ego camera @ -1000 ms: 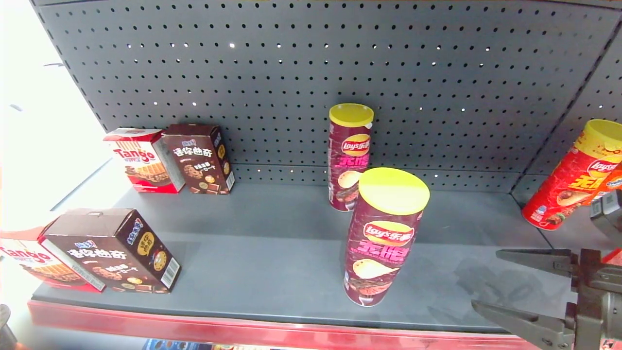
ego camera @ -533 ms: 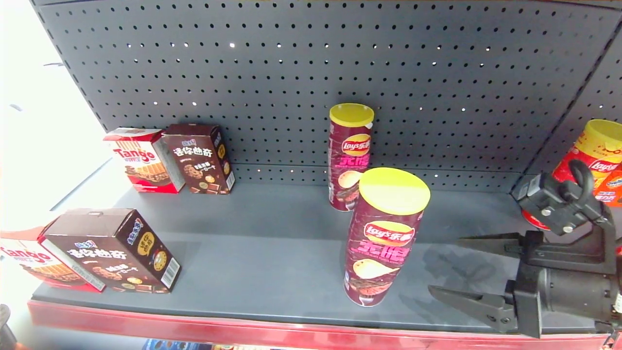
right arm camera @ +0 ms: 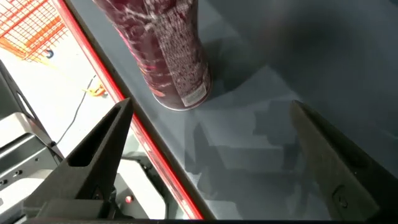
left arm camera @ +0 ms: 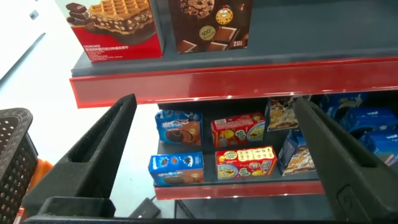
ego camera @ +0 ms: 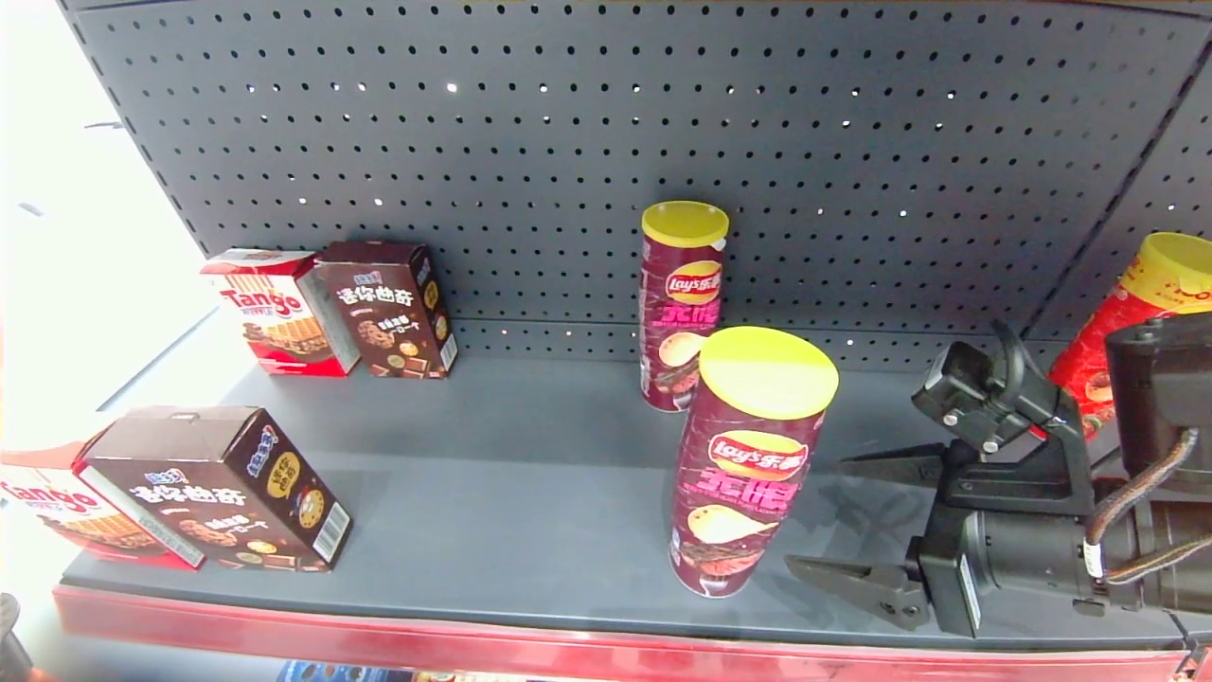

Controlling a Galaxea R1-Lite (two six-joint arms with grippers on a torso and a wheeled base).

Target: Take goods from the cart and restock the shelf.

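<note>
**Step in hand.** The right gripper [ego camera: 819, 516] is held low over the shelf [ego camera: 530, 511], on the right of the front can [ego camera: 753, 464]. Its fingers are spread wide and nothing is held. In the right wrist view the right gripper [right arm camera: 211, 106] is aimed at the base of the front can [right arm camera: 174, 56]. The can lies ahead of the fingertips, just beside them and not between them.

The can stands upright near the shelf's front edge, with the rear can [ego camera: 680, 303] behind it against the back panel [ego camera: 568, 142]. The stage is judged to be either a completed placement or an approach for a correction; which one cannot be determined.

The left gripper [left arm camera: 214, 102] is held below the shelf's red edge, its fingers wide and empty.

**Next move.** If the can is taken as placed, a straight withdrawal to the right is called for, with the nearer finger kept off the can's base. A tall can this close to the edge is likely to tip if nudged. A further item would then be fetched from the cart.

**Surface and room.** The shelf deck is matt dark grey with a red front strip, and the back panel is perforated. Four boxes [ego camera: 222, 488] are set at the left and a red can [ego camera: 1127, 322] at the far right. A lower shelf [left arm camera: 242, 155] carries small packets. An orange wire grid [right arm camera: 31, 25], possibly the cart, lies beyond the edge.
</note>
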